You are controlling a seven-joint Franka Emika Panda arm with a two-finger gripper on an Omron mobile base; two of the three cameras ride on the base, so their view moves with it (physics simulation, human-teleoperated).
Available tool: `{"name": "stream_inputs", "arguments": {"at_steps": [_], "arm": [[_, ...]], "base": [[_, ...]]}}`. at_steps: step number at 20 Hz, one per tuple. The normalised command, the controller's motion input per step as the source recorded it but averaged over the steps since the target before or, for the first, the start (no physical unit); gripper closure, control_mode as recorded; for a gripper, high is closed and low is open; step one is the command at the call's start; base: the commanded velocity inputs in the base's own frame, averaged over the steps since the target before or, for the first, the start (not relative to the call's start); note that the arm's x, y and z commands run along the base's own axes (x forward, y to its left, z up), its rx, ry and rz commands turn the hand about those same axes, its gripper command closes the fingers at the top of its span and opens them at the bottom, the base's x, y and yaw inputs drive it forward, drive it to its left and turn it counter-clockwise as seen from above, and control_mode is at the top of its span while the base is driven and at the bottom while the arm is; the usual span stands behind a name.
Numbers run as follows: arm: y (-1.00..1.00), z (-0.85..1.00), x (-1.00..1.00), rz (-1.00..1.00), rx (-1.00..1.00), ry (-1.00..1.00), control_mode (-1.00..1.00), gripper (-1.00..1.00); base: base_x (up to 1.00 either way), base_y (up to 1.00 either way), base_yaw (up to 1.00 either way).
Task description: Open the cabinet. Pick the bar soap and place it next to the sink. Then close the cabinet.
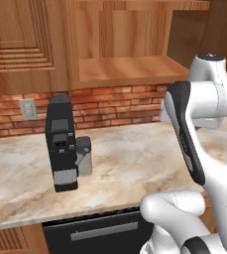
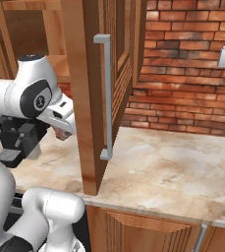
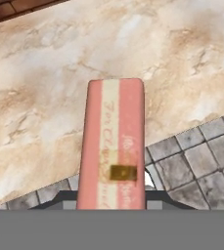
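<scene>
In the hand view the bar soap (image 3: pixel 114 141), a pink block with a pale stripe, stands lengthwise between the fingers of my gripper (image 3: pixel 112 200), which is shut on it. It hangs over the front edge of the marble counter (image 3: pixel 59 58). From the right base camera, the gripper (image 2: pixel 62 132) sits just left of the open cabinet door (image 2: pixel 87 98) with its long silver handle (image 2: pixel 106 93). The left base view looks into the open cabinet at its bare wooden shelf (image 1: pixel 130 67). The sink is out of view.
A black coffee machine (image 1: pixel 61 144) stands on the counter (image 1: pixel 135 163) at the left, beside a wall outlet (image 1: pixel 28 109). A dark appliance front (image 1: pixel 95 233) sits under the counter. Grey floor tiles (image 3: pixel 201 161) lie below the counter edge. The brick wall (image 2: pixel 182 69) backs the counter.
</scene>
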Motion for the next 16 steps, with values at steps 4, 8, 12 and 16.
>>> {"name": "stream_inputs", "arguments": {"at_steps": [4, 8, 12, 16], "arm": [[0.0, 0.0, -0.13, 0.0, 0.0, -0.02, -1.0, 1.0], [0.0, 0.0, 0.0, 0.0, 0.0, 0.0, -1.0, 1.0], [0.0, 0.0, 0.0, 0.0, 0.0, 0.0, -1.0, 1.0], [0.0, 0.0, 0.0, 0.0, 0.0, 0.0, -1.0, 1.0]], "base": [[0.0, 0.0, 0.0], [0.0, 0.0, 0.0], [0.0, 0.0, 0.0], [0.0, 0.0, 0.0]]}}
